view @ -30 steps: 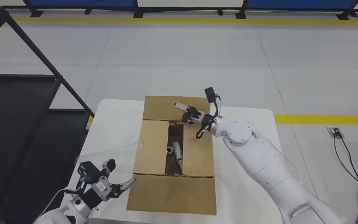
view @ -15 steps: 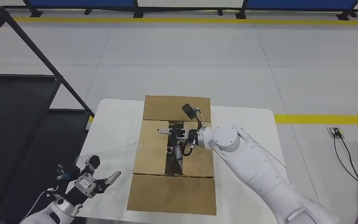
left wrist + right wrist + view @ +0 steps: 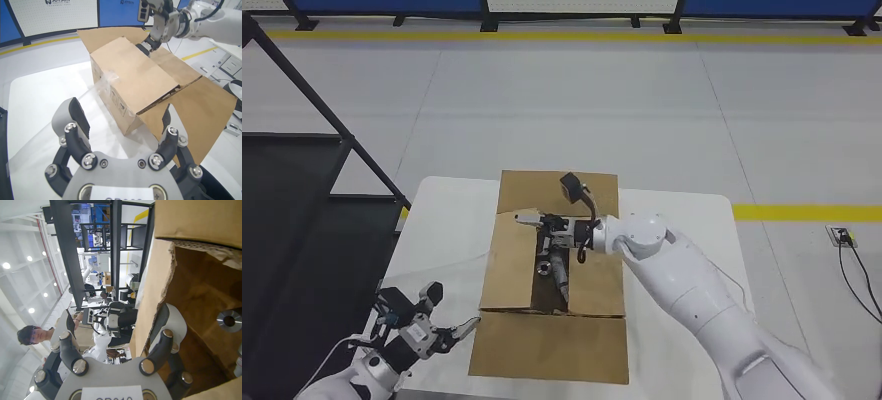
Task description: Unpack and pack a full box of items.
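A cardboard box [image 3: 510,262] stands in the middle of the white table [image 3: 682,330], its top flaps partly apart over a dark gap. Inside the gap lie a metal cylinder [image 3: 545,268] and a grey item [image 3: 560,272]. My right gripper [image 3: 537,218] is open and straddles the torn edge of one top flap [image 3: 151,298], with one finger [image 3: 170,317] inside the box and the other outside. A round metal part [image 3: 228,318] shows on the box floor. My left gripper [image 3: 122,117] is open and holds nothing, low over the table, close to the box's near corner [image 3: 130,123].
A strip of clear tape [image 3: 106,80] hangs off the box side and trails over the table. An outer flap [image 3: 198,106] lies spread flat toward the table's front edge. A black metal frame [image 3: 312,110] stands at the table's left.
My right gripper has swung from the far right flap, across the opening, to the edge of the left flap. My left gripper drew back a little, then came forward again.
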